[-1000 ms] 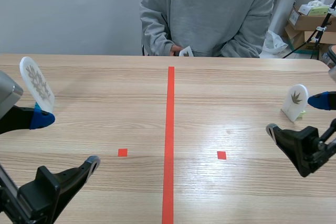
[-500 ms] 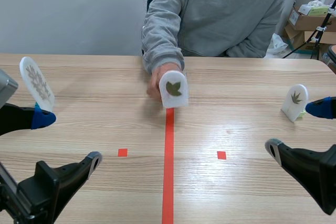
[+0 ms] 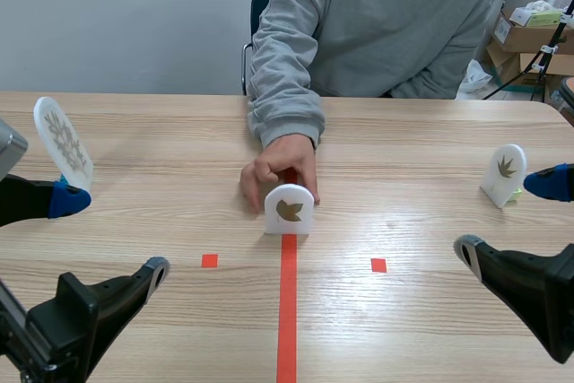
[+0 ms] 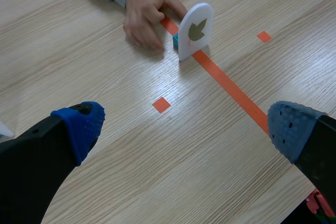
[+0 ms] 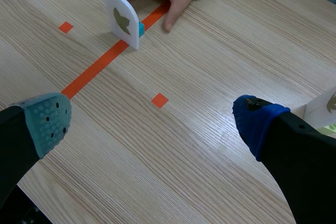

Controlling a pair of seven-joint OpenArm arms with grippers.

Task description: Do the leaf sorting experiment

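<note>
On a wooden table [image 3: 161, 132], taken from left to right. At the far left edge, left card [image 3: 63, 143]: white, rounded top, pale fern-like leaf on its face, tilted, right by the upper blue pad of the left gripper [image 3: 112, 235]; touching or not, impossible to tell. Left gripper wide open, fingers well apart, nothing between them, low at the near left corner. Ahead of it, a small red square [image 4: 161, 104]. At the middle, a red tape line [image 3: 287, 320] running away from the robot. Standing upright on that line, middle card [image 3: 289, 209]: white, arched, brown-green lobed leaf facing the robot, a small blue block [image 4: 176, 39] at the foot of its back. Just behind it, a person's hand [image 3: 280, 166], fingers curled close about the card's back, grey sleeve [image 3: 285, 114] reaching in from across the table. Past the line, a second red square [image 3: 378, 265]. Toward the right edge, right card [image 3: 504, 174]: white, upright, small dark palmate leaf, just beside the upper blue pad of the right gripper [image 3: 508, 219]. Right gripper open as well, fingers spread wide, holding nothing, well apart from the middle card. In the far right background, cardboard boxes [image 3: 529, 33].
</note>
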